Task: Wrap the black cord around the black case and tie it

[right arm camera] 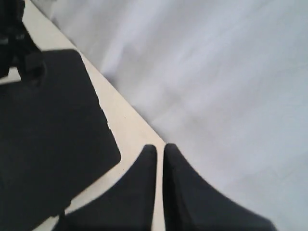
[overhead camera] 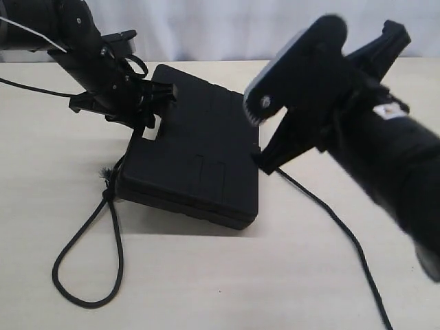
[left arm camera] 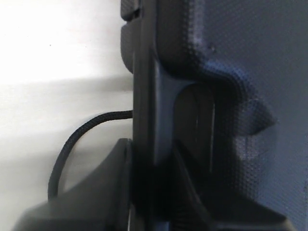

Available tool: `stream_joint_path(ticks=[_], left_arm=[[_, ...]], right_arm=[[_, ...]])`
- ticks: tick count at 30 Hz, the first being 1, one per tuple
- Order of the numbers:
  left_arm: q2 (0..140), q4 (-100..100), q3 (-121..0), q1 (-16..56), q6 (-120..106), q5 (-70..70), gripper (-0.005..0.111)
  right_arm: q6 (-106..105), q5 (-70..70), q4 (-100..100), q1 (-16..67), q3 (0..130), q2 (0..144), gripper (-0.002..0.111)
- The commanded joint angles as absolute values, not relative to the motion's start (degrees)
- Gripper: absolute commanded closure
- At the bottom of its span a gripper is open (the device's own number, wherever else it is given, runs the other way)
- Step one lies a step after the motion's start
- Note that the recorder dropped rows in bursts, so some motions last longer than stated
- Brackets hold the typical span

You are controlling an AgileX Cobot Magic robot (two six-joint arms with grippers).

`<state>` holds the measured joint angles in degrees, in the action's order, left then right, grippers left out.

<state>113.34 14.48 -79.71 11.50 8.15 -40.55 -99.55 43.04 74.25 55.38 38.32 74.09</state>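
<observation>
The black case (overhead camera: 199, 155) is tilted, its far-left edge raised off the table while its right side rests on it. My left gripper (overhead camera: 152, 110) is shut on that raised edge by the handle slot. In the left wrist view the case (left arm camera: 240, 72) edge sits clamped in the left gripper (left arm camera: 149, 187). The black cord (overhead camera: 89, 240) passes under the case. It forms a loop at the front left with its knot and tuft (overhead camera: 104, 177), and trails off to the front right (overhead camera: 344, 234). My right gripper (overhead camera: 393, 34) is raised, shut and empty (right arm camera: 160, 149), well above the case (right arm camera: 48, 120).
The beige table (overhead camera: 206, 282) ends at a white backdrop (right arm camera: 216, 72) behind. A stretch of cord (left arm camera: 72, 139) curves on the table beside the left fingers. The right arm (overhead camera: 399, 165) hangs over the table's right side.
</observation>
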Motion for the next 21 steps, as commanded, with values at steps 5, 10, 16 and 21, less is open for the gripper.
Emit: stream_joint_path(ticks=[5, 10, 16, 21], left_arm=[[112.0, 18.4, -80.8, 11.7, 7.5, -38.7, 0.107], [112.0, 20.7, -80.8, 11.7, 7.3, -38.7, 0.107], [112.0, 21.0, -80.8, 11.7, 7.3, -39.3, 0.107], [111.8, 21.8, -80.8, 11.7, 6.6, -40.2, 0.107]], right_arm=[[-88.2, 63.6, 71.1, 71.8, 29.2, 87.0, 0.104], [-80.7, 58.5, 63.4, 73.4, 30.1, 96.4, 0.103], [-73.4, 58.0, 59.0, 73.3, 34.5, 102.5, 0.071], [-71.7, 57.1, 59.3, 73.3, 38.1, 106.2, 0.017]])
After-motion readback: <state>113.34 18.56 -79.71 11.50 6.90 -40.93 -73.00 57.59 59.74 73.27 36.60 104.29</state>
